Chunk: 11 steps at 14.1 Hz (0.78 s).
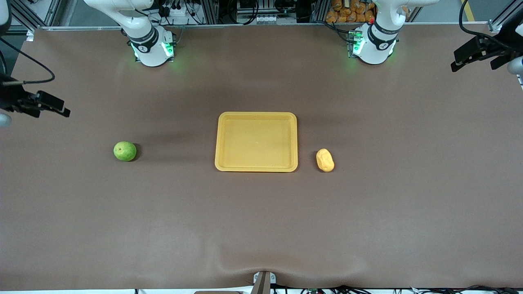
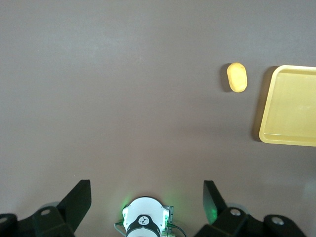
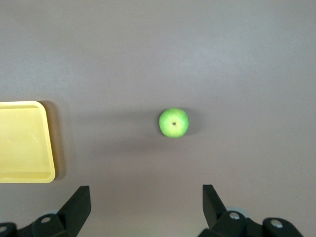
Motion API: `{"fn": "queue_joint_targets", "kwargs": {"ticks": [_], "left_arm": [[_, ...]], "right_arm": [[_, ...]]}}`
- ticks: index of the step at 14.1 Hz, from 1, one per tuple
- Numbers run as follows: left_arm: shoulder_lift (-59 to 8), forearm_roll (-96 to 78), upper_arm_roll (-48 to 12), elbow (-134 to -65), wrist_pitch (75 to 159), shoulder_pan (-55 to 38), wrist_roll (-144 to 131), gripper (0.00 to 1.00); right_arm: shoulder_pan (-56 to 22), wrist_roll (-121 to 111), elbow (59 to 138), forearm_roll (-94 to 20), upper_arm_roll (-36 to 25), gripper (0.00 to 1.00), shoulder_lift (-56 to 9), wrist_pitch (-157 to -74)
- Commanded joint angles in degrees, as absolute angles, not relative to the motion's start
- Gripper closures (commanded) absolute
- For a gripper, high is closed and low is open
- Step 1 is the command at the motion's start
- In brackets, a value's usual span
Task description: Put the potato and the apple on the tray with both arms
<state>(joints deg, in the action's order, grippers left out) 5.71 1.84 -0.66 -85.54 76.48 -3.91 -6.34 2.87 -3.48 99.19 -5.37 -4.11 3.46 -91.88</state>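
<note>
Front view showed the tray (image 1: 256, 167) flat at the middle of the table (image 1: 261, 220), with the potato (image 1: 325, 160) just beside it toward the left arm's end and the apple (image 1: 125, 151) well apart from it toward the right arm's end. The left gripper (image 2: 147, 200) hung high over the table out past the potato from the tray, jaws spread wide and holding nothing. The right gripper (image 3: 146, 205) hung likewise out past the apple, jaws wide and bare.
</note>
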Motion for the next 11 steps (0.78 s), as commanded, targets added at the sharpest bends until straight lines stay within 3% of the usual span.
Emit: {"fn": "queue_joint_targets", "kwargs": {"ticks": [1, 11], "left_arm": [[6.0, 2.2, -0.7, -85.3, 75.8, -3.6, -6.2, 0.0], [3.9, 4.3, -0.7, -85.3, 76.4, -3.7, -6.7, 0.0]], "right_arm": [[3.4, 0.1, 95.2, -1.1, -1.5, 0.0, 4.6, -86.5], [3.3, 0.1, 95.0, -0.3, -1.7, 0.0, 2.8, -86.7]]}}
